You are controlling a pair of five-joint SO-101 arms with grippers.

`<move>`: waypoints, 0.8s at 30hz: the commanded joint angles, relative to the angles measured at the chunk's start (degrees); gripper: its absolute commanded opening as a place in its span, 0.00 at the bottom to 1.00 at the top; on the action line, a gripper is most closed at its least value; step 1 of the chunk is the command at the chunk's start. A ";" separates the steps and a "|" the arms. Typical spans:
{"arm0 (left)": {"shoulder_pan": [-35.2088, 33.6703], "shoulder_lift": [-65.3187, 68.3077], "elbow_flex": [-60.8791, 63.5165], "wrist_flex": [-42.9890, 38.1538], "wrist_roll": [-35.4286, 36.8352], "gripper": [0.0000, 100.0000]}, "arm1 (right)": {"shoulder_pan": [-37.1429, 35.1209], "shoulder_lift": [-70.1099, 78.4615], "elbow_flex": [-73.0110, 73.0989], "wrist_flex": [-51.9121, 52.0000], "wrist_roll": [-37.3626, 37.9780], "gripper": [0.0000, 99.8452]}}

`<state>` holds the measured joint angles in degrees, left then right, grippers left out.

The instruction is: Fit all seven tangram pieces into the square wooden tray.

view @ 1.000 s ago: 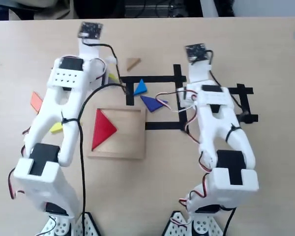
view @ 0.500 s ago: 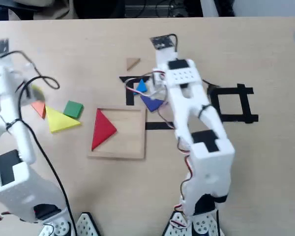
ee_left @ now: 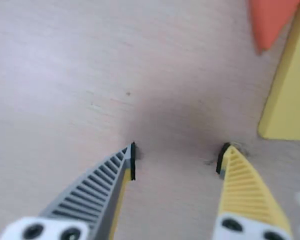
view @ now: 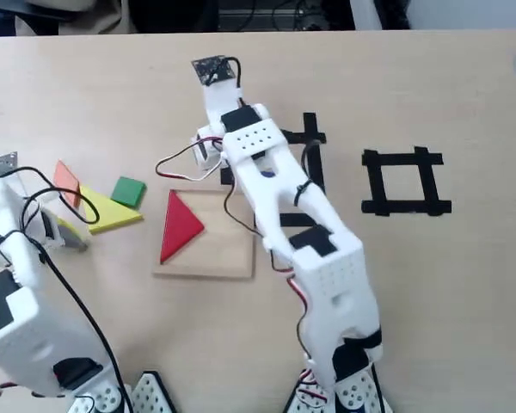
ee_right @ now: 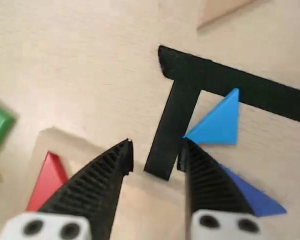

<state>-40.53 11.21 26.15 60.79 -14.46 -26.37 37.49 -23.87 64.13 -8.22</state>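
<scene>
The square wooden tray holds a red triangle. Left of it lie a big yellow triangle, a green square and an orange piece. My left gripper stands open on bare table, with the yellow triangle and orange piece just beyond it. My right gripper is open above a black tape line at the tray's far corner. A light blue triangle and a dark blue piece lie beside one finger. A wood-coloured triangle lies farther off.
The right arm stretches across the tray's right side and covers the blue pieces in the high view. The left arm stands at the table's left edge. A black tape square marks the table at the right.
The right arm has swung left, from the tape square to over the tray's far right corner. The left arm has swung out to the left edge and drawn back, uncovering the yellow, green and orange pieces.
</scene>
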 commanded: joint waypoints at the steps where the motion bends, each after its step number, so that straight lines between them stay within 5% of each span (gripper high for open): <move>1: 0.48 -2.55 2.51 -0.35 -0.09 0.28 | 3.96 5.41 -7.34 0.70 -5.27 0.23; 19: 0.84 -2.55 3.30 -0.35 4.57 0.28 | 4.13 28.88 -41.89 11.60 -7.03 0.28; 24: 0.75 -2.55 3.38 -0.35 4.66 0.28 | 4.22 31.08 -47.60 15.47 -7.03 0.18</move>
<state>-40.26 9.71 29.23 60.62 -10.42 -21.54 67.82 -66.33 77.41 -15.16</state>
